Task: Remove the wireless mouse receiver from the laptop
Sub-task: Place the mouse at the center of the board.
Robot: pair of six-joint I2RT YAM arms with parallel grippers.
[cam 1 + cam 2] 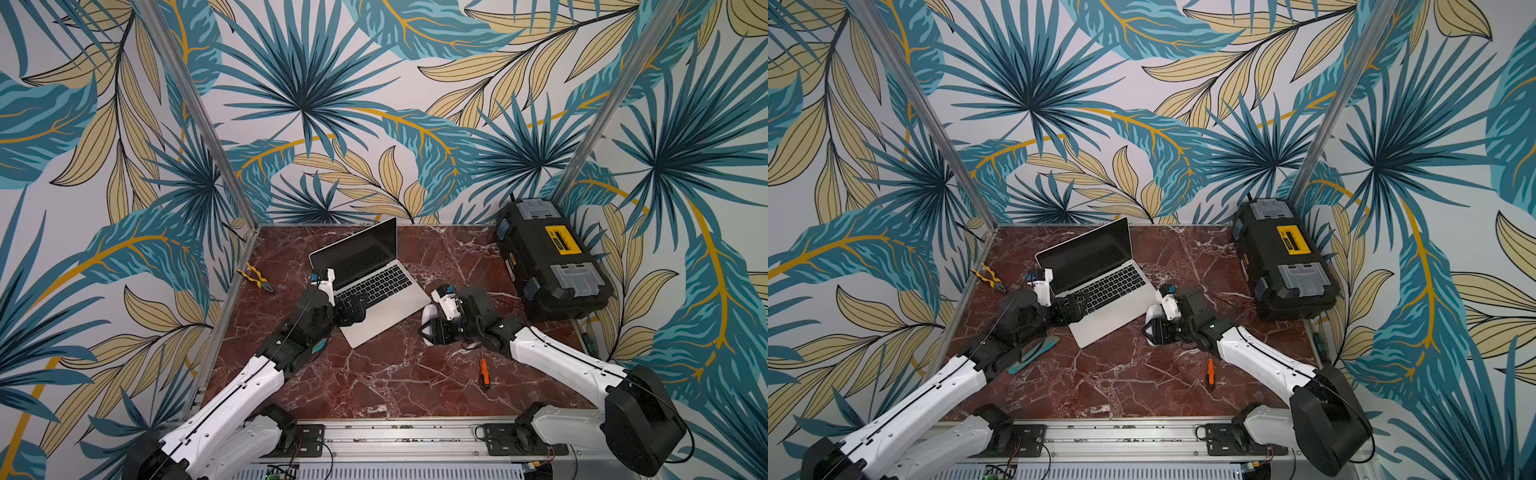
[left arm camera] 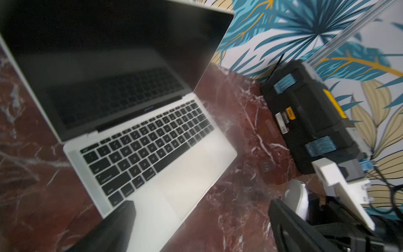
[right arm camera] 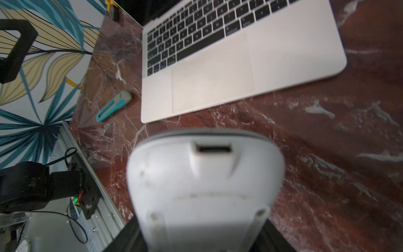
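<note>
The left gripper [image 1: 353, 308] hangs released and empty just above the laptop [image 1: 388, 297]. The right gripper [image 1: 434, 332] grasps the mouse [image 3: 205, 185]. The receiver [image 3: 214, 149] seems stowed in the mouse's underside slot, so removal looks done.

The receiver is too small to find in both top views. The laptop's [image 1: 386, 291] edge toward eight o'clock lies behind the left gripper [image 1: 357, 305]. In the right wrist view the mouse [image 3: 205, 185] is blurred and cut off below. It covers the right gripper's [image 1: 430, 328] fingers, and what its slot holds is unreadable.
</note>
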